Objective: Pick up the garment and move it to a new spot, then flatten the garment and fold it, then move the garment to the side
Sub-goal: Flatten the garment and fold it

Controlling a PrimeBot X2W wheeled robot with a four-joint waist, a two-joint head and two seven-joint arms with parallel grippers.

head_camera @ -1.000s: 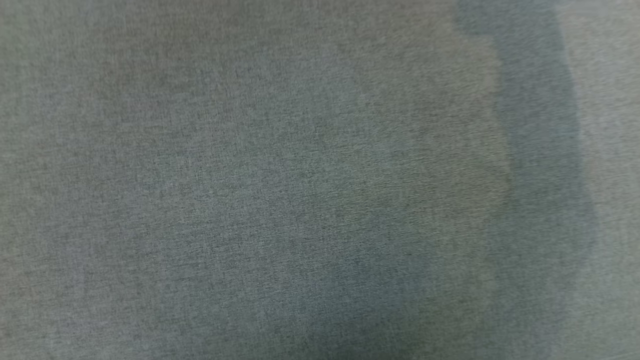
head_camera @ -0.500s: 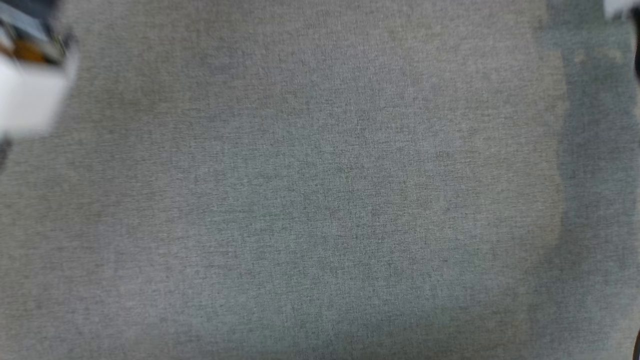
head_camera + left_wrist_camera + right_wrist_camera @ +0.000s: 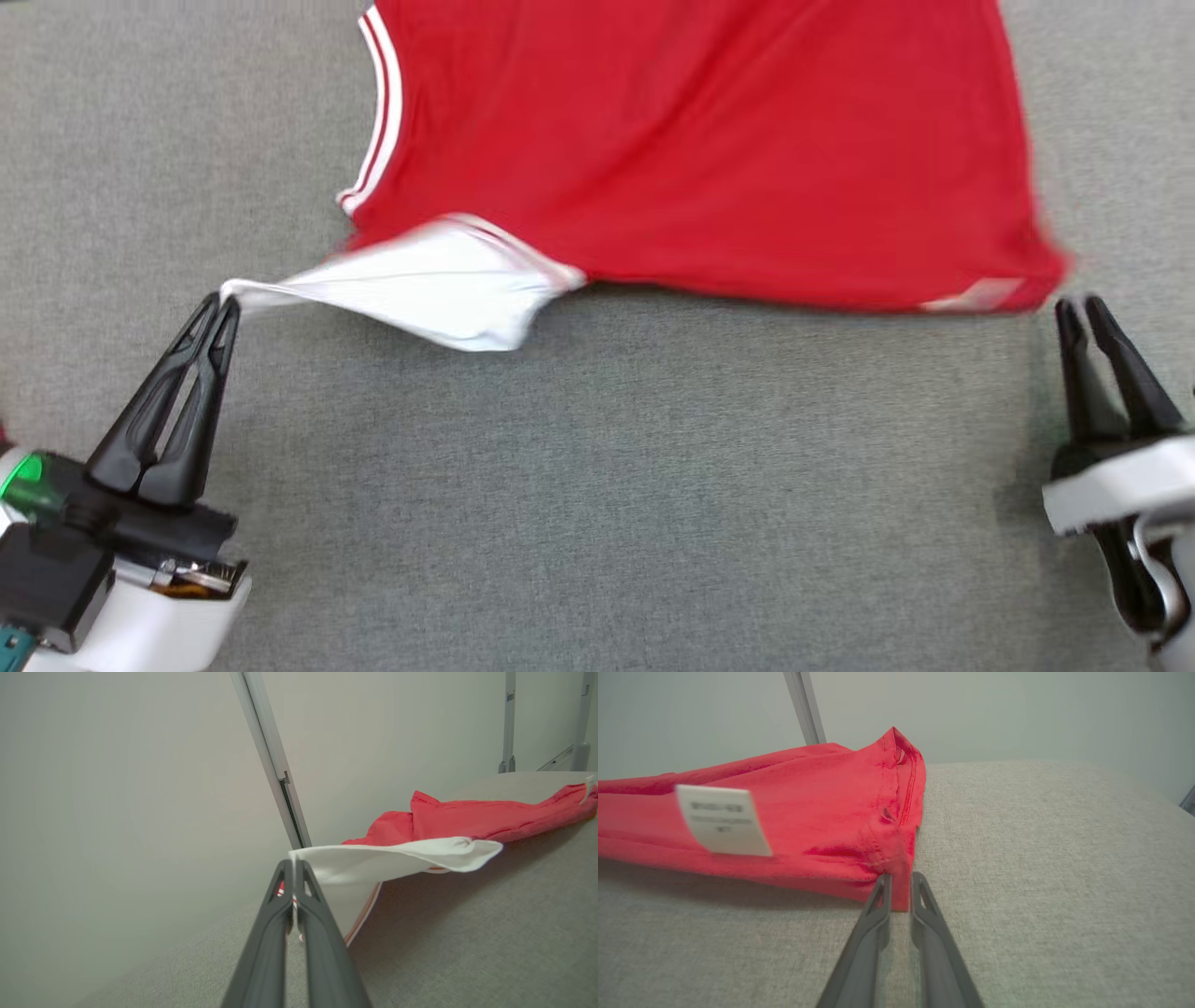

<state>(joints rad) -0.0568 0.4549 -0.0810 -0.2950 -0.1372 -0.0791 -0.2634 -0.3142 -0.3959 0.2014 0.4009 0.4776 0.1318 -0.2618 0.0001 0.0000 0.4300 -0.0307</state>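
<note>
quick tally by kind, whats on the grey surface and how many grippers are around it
red T-shirt with white sleeves: 1
white label on the shirt: 1
grippers: 2, the left gripper and the right gripper
total: 4

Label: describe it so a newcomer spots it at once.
On the grey surface lies a red shirt. Near its hem corner by the right gripper sits the label: the lone white printed rectangle on red cloth.
</note>
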